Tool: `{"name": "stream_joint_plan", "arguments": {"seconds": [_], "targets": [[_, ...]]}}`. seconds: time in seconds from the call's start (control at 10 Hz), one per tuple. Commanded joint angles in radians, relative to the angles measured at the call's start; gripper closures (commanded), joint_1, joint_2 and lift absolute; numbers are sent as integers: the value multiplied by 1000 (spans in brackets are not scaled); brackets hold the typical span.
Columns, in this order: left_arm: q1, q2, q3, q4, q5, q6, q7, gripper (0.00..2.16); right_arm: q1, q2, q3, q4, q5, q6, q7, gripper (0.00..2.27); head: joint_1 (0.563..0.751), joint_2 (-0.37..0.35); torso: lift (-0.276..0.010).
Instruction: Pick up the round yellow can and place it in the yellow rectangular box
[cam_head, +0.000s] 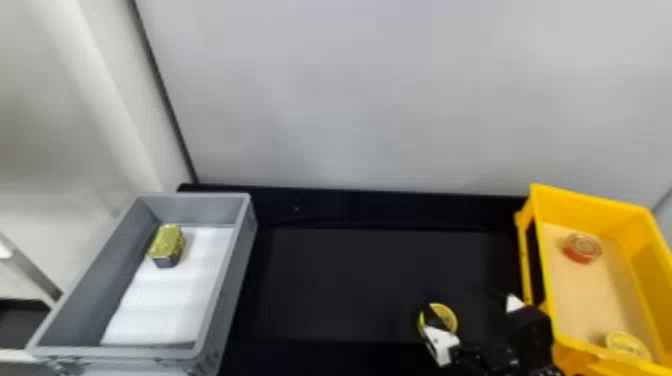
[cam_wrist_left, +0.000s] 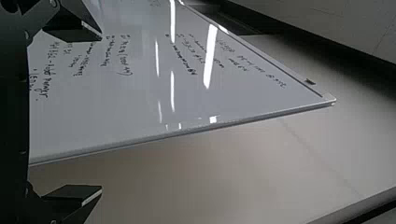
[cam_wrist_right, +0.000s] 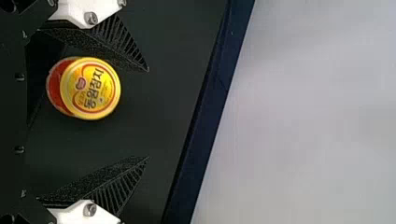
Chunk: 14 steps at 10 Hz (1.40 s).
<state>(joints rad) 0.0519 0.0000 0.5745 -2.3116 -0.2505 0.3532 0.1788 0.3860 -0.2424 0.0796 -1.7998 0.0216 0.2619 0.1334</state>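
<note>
The work seems to be at the grasping part: the round yellow can (cam_wrist_right: 95, 88) is not yet in the yellow rectangular box (cam_head: 590, 198). It stands with the lid up on the black tabletop (cam_head: 350, 285), to the left of this box. The right gripper (cam_wrist_right: 148, 114) is around it with two fingers spread wide, and the can is much nearer to one finger than to the other. So, by judgement, closing, lifting, carrying over the wall and releasing are all left to do.

Inside the yellow box there are already a red can (cam_head: 581, 249) toward the far end and a yellow-topped can (cam_head: 628, 344) toward the near end. Between these two the box floor offers a place for setting down.

About edges, the near left wall of the box is close to the right gripper, so the lift should probably be high enough before going sideways. To the left of the box, the wide tabletop gives good room for moving, until the grey box (cam_head: 235, 280) that is well apart and holds a golden tin (cam_head: 167, 244). The left gripper (cam_wrist_left: 101, 113) is parked before a whiteboard (cam_wrist_left: 140, 107) — its fingers are also wide apart, with nothing between them.
</note>
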Motion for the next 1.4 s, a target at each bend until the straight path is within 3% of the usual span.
{"name": "stream_joint_plan", "arguments": {"seconds": [0.0, 0.4, 0.8, 1.3], "targets": [[-6, -3, 7, 0, -4, -3, -8, 125, -24, 0, 35, 36, -14, 27, -8, 117, 694, 14, -90], [-10, -3, 16, 0, -10, -8, -18, 125, -30, -8, 58, 49, -23, 37, -35, 117, 694, 14, -90], [-10, -3, 19, 1, -12, -13, -18, 125, -24, -34, 95, 60, -97, 73, -120, 124, 694, 14, -90], [-10, -3, 19, 1, -12, -13, -19, 125, -35, -54, 117, 62, -112, 86, -113, 127, 694, 14, -90]]}}
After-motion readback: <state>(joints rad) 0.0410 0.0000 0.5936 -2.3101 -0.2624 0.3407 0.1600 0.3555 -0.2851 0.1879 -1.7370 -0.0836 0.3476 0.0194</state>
